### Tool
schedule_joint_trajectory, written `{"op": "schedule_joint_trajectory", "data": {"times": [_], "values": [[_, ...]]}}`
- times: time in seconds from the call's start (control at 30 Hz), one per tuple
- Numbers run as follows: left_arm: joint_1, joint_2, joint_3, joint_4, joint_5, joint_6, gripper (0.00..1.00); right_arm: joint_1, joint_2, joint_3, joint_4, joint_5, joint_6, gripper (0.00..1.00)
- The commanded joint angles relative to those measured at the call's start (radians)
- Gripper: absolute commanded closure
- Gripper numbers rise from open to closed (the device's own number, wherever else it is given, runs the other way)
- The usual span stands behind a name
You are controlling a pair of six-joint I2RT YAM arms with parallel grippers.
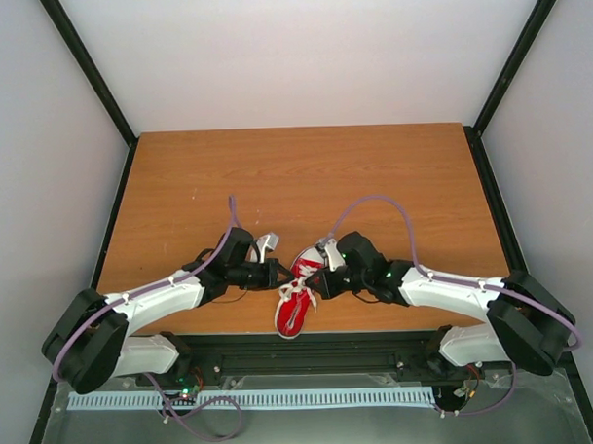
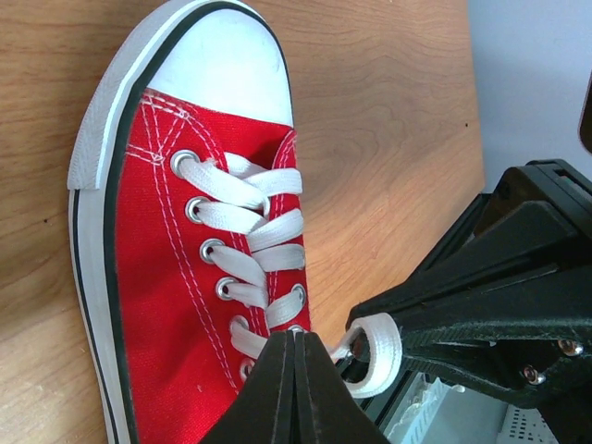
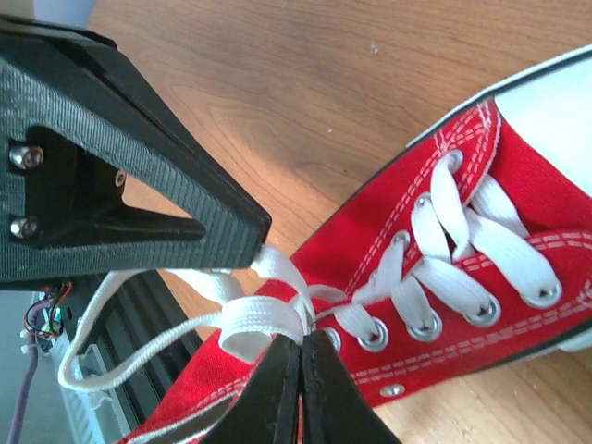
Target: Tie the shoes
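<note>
Red canvas low-top sneaker [image 1: 295, 305] with white rubber sole sits at 6 o'clock on the brown wooden table [image 1: 305, 173], right at the near edge. Its white toe cap [image 2: 227, 69] is aimed roughly 1 o'clock, heel toward the arm bases. Left gripper [image 2: 294, 340] comes in from the shoe's 9 o'clock, fingers pressed together by the top eyelets. The right wrist view shows a strand of the flat white laces [image 3: 462, 287] running into its tip, so it looks to be pinching lace. Right gripper [image 3: 302, 340] comes in from 3 o'clock, also pressed together, pinching a folded lace loop [image 3: 259, 328]. My read: each claw holds one side so the two ends can be crossed or pulled against each other above the tongue. Eyelet rows are laced, but I see no knot yet. The tips sit just beside each other, so the main obstruction is the other claw; there's little room to swing one loop round the other without fingers clashing. One loose lace tail [image 3: 63, 370] droops toward the heel, well short of the black metal rail [image 1: 310, 343] just past the table edge at 6 o'clock. Thin purple cables [image 1: 378, 198] arc over both arms, apart from the shoe.
</note>
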Motion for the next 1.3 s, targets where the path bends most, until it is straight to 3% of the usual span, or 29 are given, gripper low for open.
{"op": "schedule_joint_trajectory", "data": {"times": [0.0,1.27], "values": [[0.005,-0.014,0.0,0.016,-0.007,0.034,0.99,0.009,0.049,0.052,0.032,-0.012,-0.029,0.97],[0.0,-0.021,-0.02,0.046,0.075,0.111,0.99,0.061,0.223,0.096,0.052,0.048,0.038,0.97]]}}
